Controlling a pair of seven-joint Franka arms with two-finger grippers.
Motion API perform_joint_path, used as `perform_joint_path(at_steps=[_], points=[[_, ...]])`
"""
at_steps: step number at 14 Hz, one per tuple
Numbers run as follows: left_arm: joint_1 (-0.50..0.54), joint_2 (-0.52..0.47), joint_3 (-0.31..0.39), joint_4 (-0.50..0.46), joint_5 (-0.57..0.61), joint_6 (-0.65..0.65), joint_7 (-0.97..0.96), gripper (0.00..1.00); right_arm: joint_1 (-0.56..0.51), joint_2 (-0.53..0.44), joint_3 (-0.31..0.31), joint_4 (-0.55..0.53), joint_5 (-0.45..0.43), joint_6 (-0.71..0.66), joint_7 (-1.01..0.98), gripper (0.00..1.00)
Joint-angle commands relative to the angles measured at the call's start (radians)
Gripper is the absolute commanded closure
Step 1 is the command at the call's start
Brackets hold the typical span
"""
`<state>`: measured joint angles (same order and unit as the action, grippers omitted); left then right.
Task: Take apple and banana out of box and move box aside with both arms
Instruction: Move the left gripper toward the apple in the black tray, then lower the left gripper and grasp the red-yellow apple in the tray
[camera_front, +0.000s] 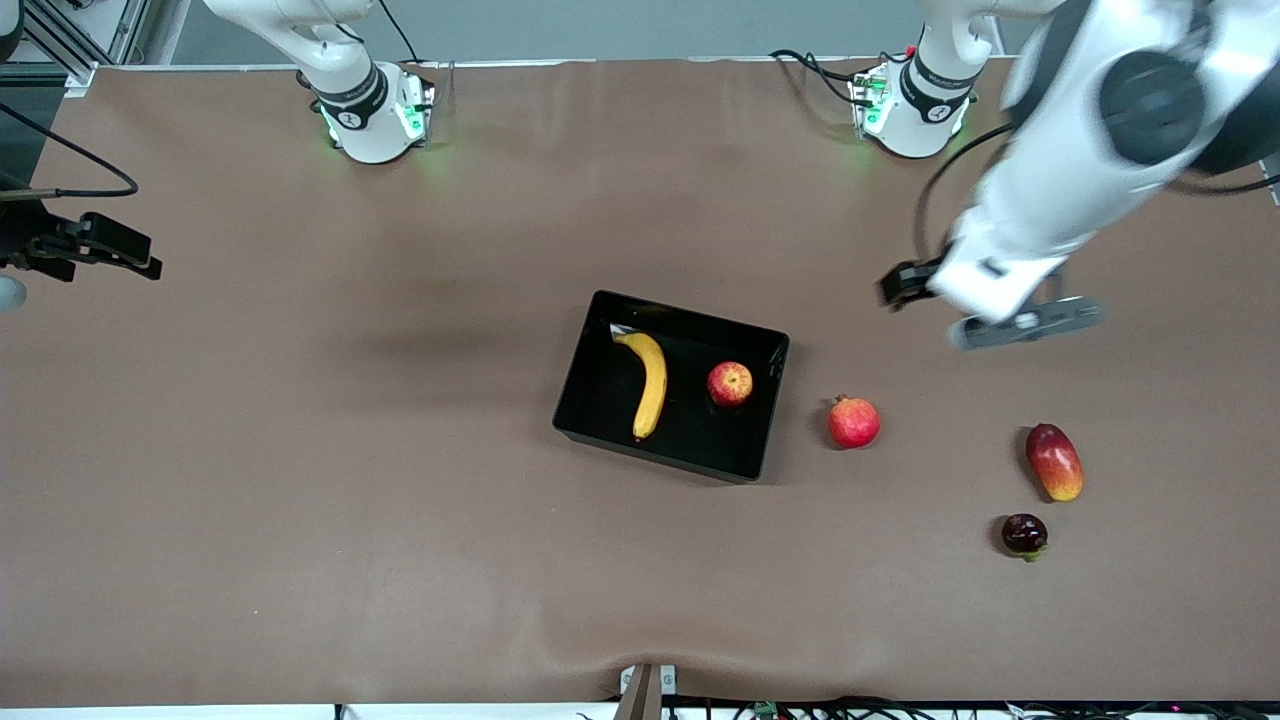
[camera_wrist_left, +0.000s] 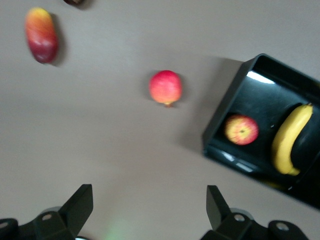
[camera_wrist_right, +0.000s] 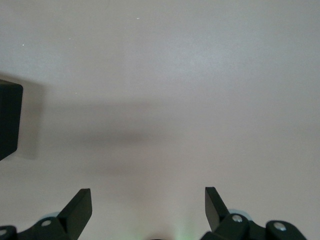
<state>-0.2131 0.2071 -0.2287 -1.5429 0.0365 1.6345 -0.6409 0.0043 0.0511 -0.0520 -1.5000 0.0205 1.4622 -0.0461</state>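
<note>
Brown covering is spread over the whole counter (camera_front: 300, 480), on which everything is laid out. The two white arms are the largest things seen above it. The left arm is stretched out from its base and its left gripper (camera_wrist_left: 150, 212) is held in the air over bare counter toward the left arm's end, with the jaws spread wide apart and nothing between them. The right gripper (camera_wrist_right: 148, 210) is held over bare counter near the edge at the right arm's end, its jaws likewise wide apart and empty; in the front view only a dark part of it is seen at the frame edge, so its exact pose is hard to judge there.

A glossy black box (camera_front: 600, 372) is set near the middle of the counter, slightly turned. Inside it a yellow banana (camera_front: 650, 385) is laid lengthwise toward the right arm's end, and a red apple (camera_front: 730, 384) with yellow patches is placed beside it toward the left arm's end, the two apart from each other.

Outside the box, a red pomegranate (camera_front: 853, 422) is placed just beside the wall at the left arm's end. A red-yellow mango (camera_front: 1054, 462) is laid well apart from it, farther toward the left arm's end. A small dark round fruit (camera_front: 1024, 534) is found near the mango, nearer to the front camera.
</note>
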Motion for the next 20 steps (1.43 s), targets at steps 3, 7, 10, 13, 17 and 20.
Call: perform_joint_path(at_steps=[3,7,10,13,17,20], points=[[-0.142,0.125,0.005,-0.02,-0.006,0.157,-0.233,0.0,-0.003,-0.014,0.001,-0.003,-0.001,-0.01,0.017,0.0],[-0.235,0.268,0.008,-0.017,0.011,0.344,-0.419,0.0,-0.003,-0.013,0.001,-0.003,-0.001,-0.01,0.017,0.0],[-0.252,0.339,0.009,-0.026,0.025,0.364,-0.445,0.0,-0.003,-0.013,0.001,-0.003,-0.001,-0.01,0.017,0.0],[-0.253,0.379,0.009,-0.051,0.048,0.404,-0.45,0.0,-0.003,-0.013,0.001,-0.003,-0.001,-0.01,0.017,0.0],[-0.252,0.442,0.011,-0.048,0.054,0.508,-0.48,0.0,-0.003,-0.013,0.001,-0.002,0.001,-0.01,0.017,0.0],[-0.252,0.488,0.015,-0.049,0.088,0.541,-0.483,0.0,-0.003,-0.013,0.001,-0.002,0.001,-0.01,0.017,0.0]])
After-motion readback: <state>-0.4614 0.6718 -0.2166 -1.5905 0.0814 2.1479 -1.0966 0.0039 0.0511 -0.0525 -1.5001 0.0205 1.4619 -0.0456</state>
